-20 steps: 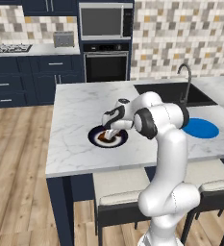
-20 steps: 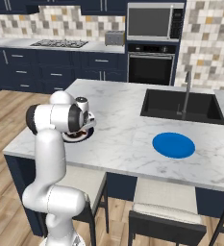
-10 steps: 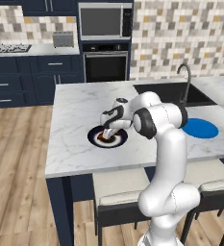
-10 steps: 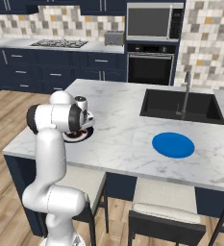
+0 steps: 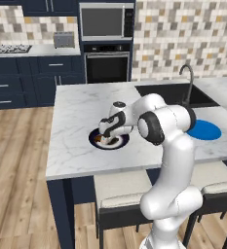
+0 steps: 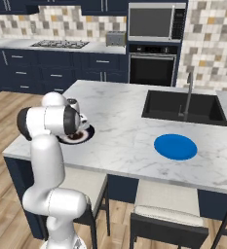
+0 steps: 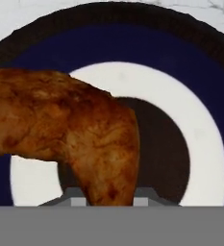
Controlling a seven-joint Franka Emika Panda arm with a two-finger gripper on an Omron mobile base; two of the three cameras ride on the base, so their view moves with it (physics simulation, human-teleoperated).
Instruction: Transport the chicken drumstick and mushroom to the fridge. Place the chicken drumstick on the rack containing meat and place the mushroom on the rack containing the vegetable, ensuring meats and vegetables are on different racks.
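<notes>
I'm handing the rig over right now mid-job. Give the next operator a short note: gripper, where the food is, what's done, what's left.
Gripper: down over the dark plate on the island counter, jaws either side of the chicken drumstick; whether the grip is firm I cannot tell.
Drumstick: lying on the plate, not lifted.
Mushroom: I cannot make it out.
Blue plate: near the sink, nothing on it.
Done: approach to the drumstick.
Left: secure and lift it, carry it to the fridge's meat rack, then put the mushroom on the vegetable rack.

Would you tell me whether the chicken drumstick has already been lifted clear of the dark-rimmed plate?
No, in the hand view the chicken drumstick lies on the plate, low between the fingertips of the gripper.
</notes>
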